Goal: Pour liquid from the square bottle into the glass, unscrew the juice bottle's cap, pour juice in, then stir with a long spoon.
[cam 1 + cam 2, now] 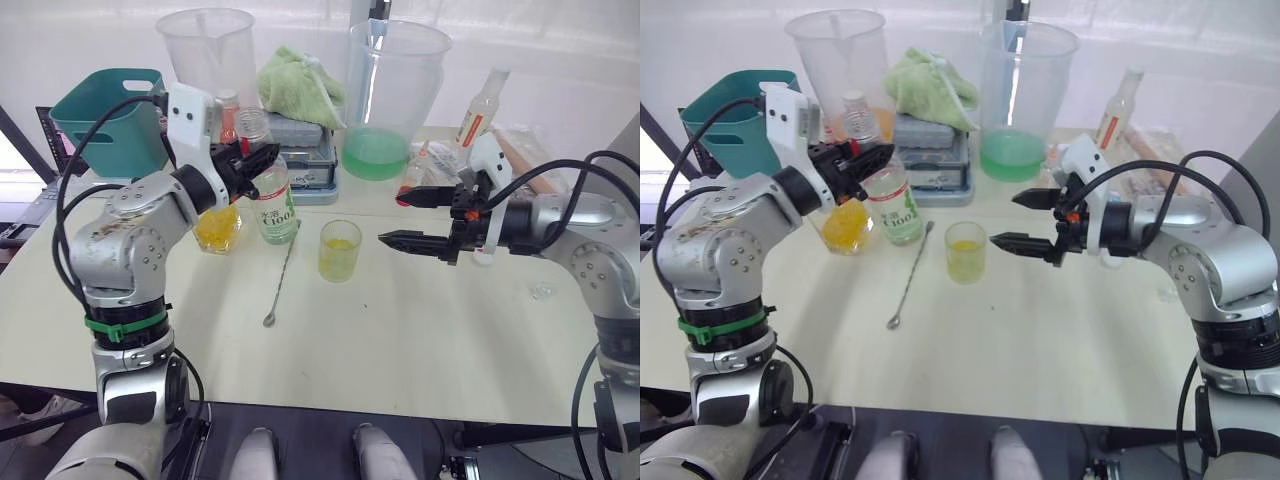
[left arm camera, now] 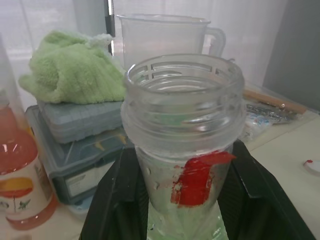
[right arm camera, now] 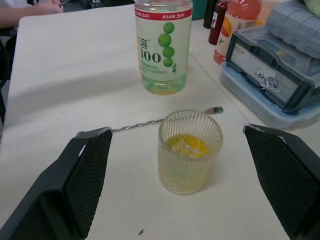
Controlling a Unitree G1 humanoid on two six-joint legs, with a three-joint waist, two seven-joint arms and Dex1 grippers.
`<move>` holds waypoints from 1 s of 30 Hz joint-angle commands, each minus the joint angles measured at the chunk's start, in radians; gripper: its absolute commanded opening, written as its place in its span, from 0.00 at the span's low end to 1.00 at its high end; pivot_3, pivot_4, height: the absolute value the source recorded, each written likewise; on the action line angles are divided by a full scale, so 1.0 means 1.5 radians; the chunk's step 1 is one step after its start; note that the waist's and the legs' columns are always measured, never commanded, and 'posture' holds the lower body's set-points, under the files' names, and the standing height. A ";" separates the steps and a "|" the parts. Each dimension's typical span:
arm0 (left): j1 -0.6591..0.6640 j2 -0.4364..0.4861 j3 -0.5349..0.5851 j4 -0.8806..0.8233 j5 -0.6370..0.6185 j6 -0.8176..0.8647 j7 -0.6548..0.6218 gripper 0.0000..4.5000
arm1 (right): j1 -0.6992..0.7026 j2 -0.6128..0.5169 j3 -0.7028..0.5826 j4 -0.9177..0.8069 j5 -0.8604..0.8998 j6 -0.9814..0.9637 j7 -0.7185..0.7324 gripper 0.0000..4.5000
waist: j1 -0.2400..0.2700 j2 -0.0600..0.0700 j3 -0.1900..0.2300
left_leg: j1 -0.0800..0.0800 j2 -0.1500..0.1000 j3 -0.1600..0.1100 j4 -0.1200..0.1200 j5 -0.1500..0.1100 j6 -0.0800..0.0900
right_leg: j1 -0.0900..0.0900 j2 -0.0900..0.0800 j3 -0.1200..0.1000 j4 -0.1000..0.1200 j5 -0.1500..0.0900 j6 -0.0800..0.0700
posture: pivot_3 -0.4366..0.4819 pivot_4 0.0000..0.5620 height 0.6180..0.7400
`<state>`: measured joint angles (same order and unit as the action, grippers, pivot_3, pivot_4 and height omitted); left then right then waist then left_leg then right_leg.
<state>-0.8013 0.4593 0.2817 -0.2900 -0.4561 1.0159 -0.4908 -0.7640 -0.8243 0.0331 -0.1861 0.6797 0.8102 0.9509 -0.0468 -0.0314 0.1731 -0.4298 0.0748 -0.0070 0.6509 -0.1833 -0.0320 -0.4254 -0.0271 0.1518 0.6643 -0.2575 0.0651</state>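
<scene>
The juice bottle (image 1: 276, 208) is held above the table, its mouth (image 2: 182, 82) open with no cap on it, and a torn red ring hangs at its neck. My left gripper (image 1: 250, 160) is shut on that neck. Behind my left arm sits the square bottle (image 1: 218, 229) with yellow liquid. The glass (image 1: 340, 250) is over half full of yellow liquid. To its left the long spoon (image 1: 281, 276) lies flat on the table. My right gripper (image 1: 390, 220) hangs open just right of the glass, its fingers (image 3: 75, 185) apart and empty. A small white round thing (image 2: 312, 167) lies on the table; I cannot tell whether it is the cap.
Two big clear measuring jugs (image 1: 205, 50) (image 1: 395, 90) stand at the back, the right one with green liquid. A green cloth (image 1: 295, 85) lies on a grey case (image 1: 305, 165). A teal bin (image 1: 110, 115) is at the back left. An orange-labelled bottle (image 2: 20, 185) and a slim bottle (image 1: 483, 105) also stand there.
</scene>
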 commanded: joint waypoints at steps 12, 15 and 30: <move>0.241 0.212 0.267 -0.181 -0.159 0.128 -0.049 0.31 | -0.021 0.003 -0.014 0.045 0.006 -0.051 0.173 0.99 | -0.001 0.000 0.000 | 0.000 0.000 0.000 0.000 0.000 0.000 | 0.000 0.000 -0.001 0.000 0.000 0.000 | 0.48 0.27 0.73; 0.298 0.256 0.332 -0.125 -0.141 0.082 -0.078 0.31 | -0.013 -0.002 -0.018 0.039 0.019 -0.044 0.201 0.99 | -0.001 0.000 0.000 | 0.001 0.000 0.000 0.000 0.000 0.000 | 0.000 0.000 -0.001 0.000 -0.001 0.001 | 0.48 0.27 0.73; 0.109 0.328 0.155 0.348 -0.009 -0.234 -0.129 0.31 | 0.056 -0.009 -0.075 -0.030 0.034 -0.020 0.163 0.99 | 0.009 -0.003 0.000 | 0.001 0.000 0.000 0.000 0.000 0.000 | 0.000 0.000 -0.002 0.000 -0.002 0.001 | 0.48 0.27 0.73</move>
<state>-0.5724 0.9182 0.5538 0.1650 -0.5048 0.7540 -0.6594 -0.6814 -0.8295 -0.0329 -0.1926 0.6964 0.7724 1.2138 -0.0338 -0.0359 0.1736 -0.4290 0.0754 -0.0072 0.6504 -0.1832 -0.0326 -0.4256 -0.0271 0.1490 0.6637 -0.2604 0.0659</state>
